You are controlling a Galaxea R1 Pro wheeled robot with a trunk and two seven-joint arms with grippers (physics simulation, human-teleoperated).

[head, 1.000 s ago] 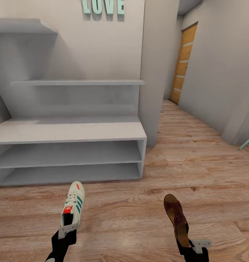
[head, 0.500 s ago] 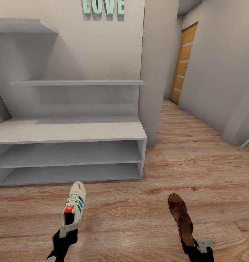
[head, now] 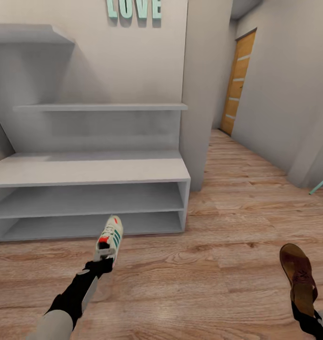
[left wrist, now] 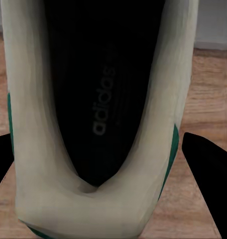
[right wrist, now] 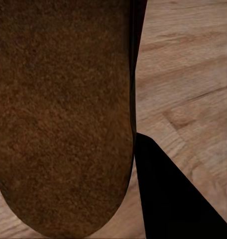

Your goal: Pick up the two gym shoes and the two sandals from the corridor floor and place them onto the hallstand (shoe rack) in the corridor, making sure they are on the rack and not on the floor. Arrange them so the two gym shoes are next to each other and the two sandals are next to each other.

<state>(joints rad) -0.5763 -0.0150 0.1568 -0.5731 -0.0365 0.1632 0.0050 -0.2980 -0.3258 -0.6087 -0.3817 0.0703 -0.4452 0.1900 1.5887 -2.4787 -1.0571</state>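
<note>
The left gripper [head: 103, 261] has its jaws clamped on the heel of a gym shoe [head: 110, 238], one dark finger [left wrist: 209, 175] on each side of the heel cup, toe pointing ahead of the jaws toward the hallstand [head: 93, 171]. The grip is at the very back, so the long toe could droop or twist out, or knock the edge of a tier on the way in. The right gripper [head: 309, 315] holds a sandal [head: 299, 277] by its heel end, jaws closed on it, the sole stretching forward from them over the corridor floor [head: 237, 222]. It hangs well apart from the hallstand; a slip here would land it on the floor.
</note>
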